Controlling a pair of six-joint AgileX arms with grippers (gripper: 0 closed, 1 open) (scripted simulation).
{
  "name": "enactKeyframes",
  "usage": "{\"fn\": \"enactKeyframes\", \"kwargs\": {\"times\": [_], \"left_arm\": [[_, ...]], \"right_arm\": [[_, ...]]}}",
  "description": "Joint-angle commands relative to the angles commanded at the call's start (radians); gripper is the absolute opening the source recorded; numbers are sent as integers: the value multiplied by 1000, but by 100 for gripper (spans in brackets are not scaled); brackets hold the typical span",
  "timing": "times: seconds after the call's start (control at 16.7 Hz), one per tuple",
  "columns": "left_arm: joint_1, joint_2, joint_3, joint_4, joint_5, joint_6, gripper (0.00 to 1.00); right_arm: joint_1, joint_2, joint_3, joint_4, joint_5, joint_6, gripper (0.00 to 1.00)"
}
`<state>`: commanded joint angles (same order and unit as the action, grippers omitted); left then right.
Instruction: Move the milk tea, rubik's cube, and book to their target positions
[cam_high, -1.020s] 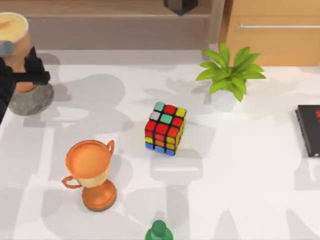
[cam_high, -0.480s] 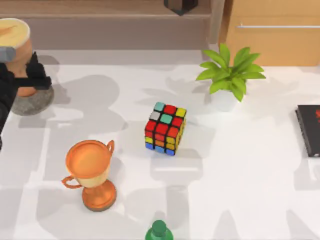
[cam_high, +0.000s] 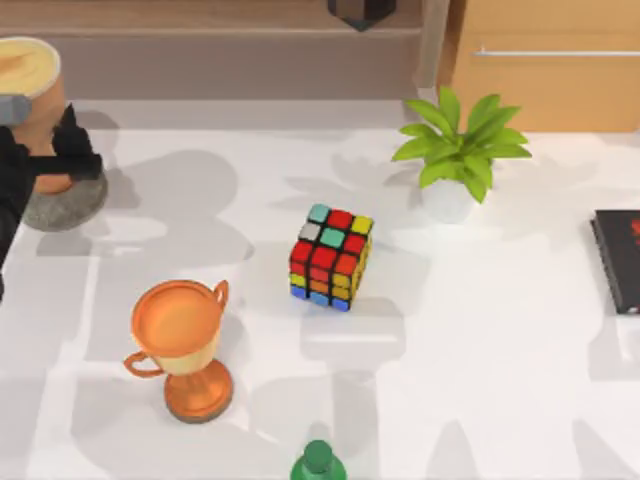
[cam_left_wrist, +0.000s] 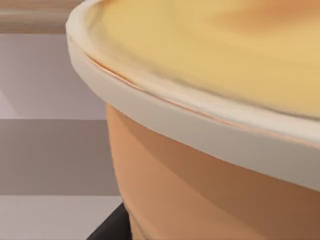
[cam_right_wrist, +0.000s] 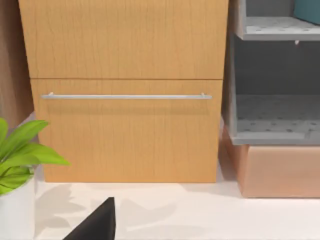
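The milk tea (cam_high: 28, 80), a tall orange-tan cup with a creamy top, stands at the table's far left back, its base over a grey round coaster (cam_high: 70, 205). My left gripper (cam_high: 42, 165) is shut on the cup's lower body, one black finger (cam_high: 78, 160) showing on its right side. The left wrist view has the cup (cam_left_wrist: 210, 150) very close. The rubik's cube (cam_high: 331, 257) sits mid-table, untouched. A teal-blue corner of some object (cam_right_wrist: 307, 10) shows on the upper level of a grey shelf in the right wrist view.
An orange trophy (cam_high: 182, 335) stands at front left. A potted plant (cam_high: 455, 155) is behind and right of the cube, and a black book (cam_high: 620, 260) lies at the right edge. A green bottle top (cam_high: 318, 462) pokes up at the front. Wooden drawers (cam_right_wrist: 125, 95) line the back.
The left gripper and the milk tea have sunk slightly toward the grey coaster, then held still. Nothing else moved.
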<state>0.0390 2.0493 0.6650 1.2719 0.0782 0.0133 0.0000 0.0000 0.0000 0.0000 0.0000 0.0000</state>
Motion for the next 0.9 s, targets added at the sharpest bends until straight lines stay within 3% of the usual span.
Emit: {"fn": "enactKeyframes", "kwargs": {"times": [0.18, 0.24, 0.9], "left_arm": [[0, 0, 0, 0, 0, 0, 98], [0, 0, 0, 0, 0, 0, 100], [2, -18, -38, 20, 2, 0, 100]], "right_arm": [[0, 0, 0, 0, 0, 0, 100], [0, 0, 0, 0, 0, 0, 100], [0, 0, 0, 0, 0, 0, 100]]}}
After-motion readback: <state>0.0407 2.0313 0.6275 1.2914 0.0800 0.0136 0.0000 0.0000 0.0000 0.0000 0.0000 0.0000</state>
